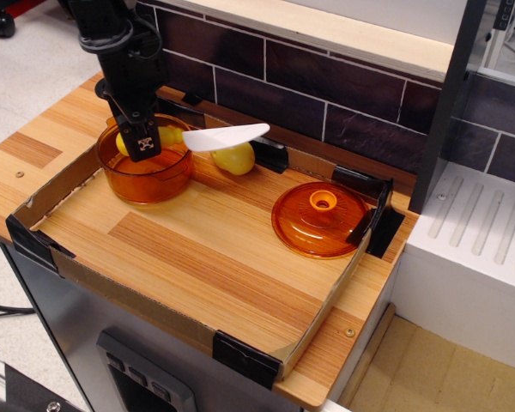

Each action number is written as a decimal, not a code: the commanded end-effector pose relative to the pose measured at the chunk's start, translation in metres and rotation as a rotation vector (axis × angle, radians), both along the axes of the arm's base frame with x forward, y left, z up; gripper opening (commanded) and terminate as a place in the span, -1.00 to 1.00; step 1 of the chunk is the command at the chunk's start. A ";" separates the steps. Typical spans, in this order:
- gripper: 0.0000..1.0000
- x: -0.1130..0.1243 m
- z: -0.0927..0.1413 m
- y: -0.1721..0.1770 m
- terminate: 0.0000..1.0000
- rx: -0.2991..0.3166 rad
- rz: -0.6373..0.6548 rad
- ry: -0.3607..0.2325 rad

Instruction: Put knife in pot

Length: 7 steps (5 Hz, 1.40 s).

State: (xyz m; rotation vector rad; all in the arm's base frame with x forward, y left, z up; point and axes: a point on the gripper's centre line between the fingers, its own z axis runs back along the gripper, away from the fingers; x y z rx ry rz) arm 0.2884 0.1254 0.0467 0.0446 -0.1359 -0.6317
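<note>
The knife [208, 137] blade hides part of the yellow ball [234, 160].

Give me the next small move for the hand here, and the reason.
Probably tip the blade down and lower, then release. The hand grips the knife by its yellow handle over the pot, but the white blade lies roughly level and sticks out past the rim, in front of the yellow ball. Dropped as is, it might rest across the rim instead of falling inside.
</note>
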 end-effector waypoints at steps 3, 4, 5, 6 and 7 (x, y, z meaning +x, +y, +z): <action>1.00 0.009 0.046 -0.004 -1.00 -0.026 0.021 0.021; 1.00 0.017 0.068 -0.014 -1.00 -0.076 0.033 -0.003; 1.00 0.022 0.083 -0.021 -1.00 -0.080 0.056 -0.001; 1.00 0.022 0.083 -0.021 -1.00 -0.080 0.056 -0.001; 1.00 0.022 0.083 -0.021 1.00 -0.080 0.056 -0.001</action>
